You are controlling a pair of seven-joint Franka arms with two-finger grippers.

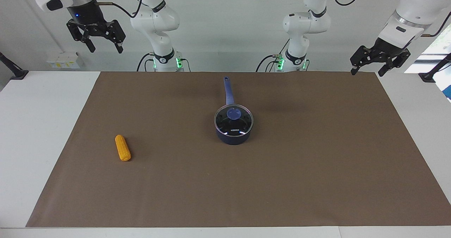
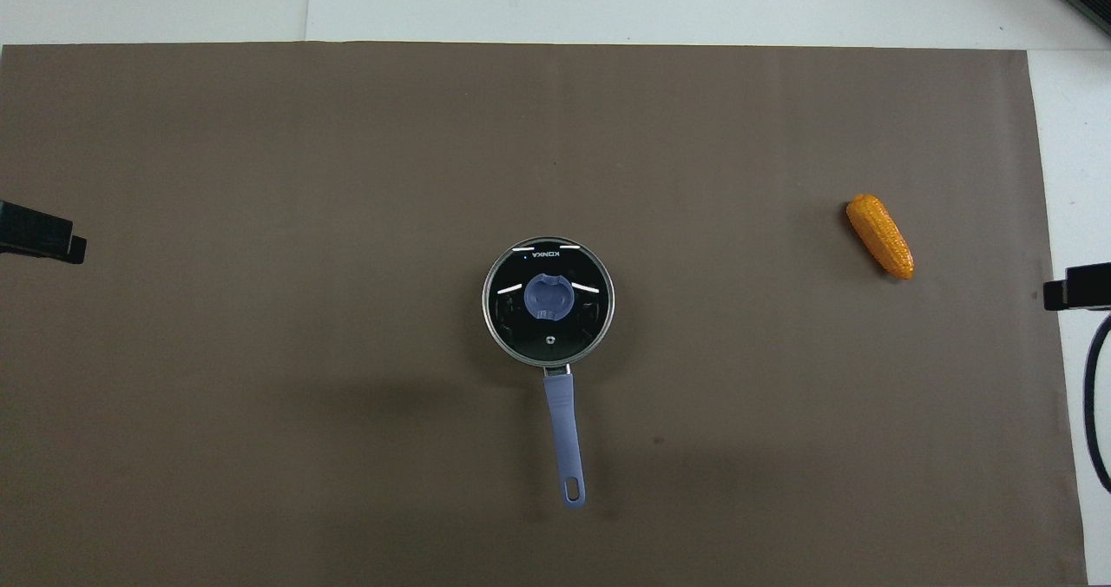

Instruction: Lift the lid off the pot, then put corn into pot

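Corn (image 1: pixel 123 148) is seen lying on its side on the brown mat (image 1: pixel 299 181) that covers most of the tabletop (image 1: pixel 35 132), toward the right arm's end and well apart from the pot (image 1: pixel 233 134). It is slightly farther from the robots than the pot, and nothing is touching it. The pot stands upright near the middle of the mat, its long blue handle (image 1: pixel 228 90) pointing straight toward the robots. The lid (image 1: pixel 233 121) is seated flat on the pot's rim, with its blue knob (image 1: pixel 234 113) at the centre and the dark inside of the pot visible through the glass; in the overhead view the lid (image 2: pixel 548 301) covers the pot's whole opening, and the corn (image 2: pixel 880 236) is seen angled on the mat near its edge. The right gripper (image 1: pixel 105 48) is held high in the air over the right arm's end of the tabletop, about midway between the robots' edge and the far edge, with its jaws spread apart and nothing between them. The left gripper (image 1: pixel 368 69) is held over the mat's side at the left arm's end, likewise about midway along it, its jaws apart and empty. Both arms are waiting, clear of the pot, the lid and the corn.
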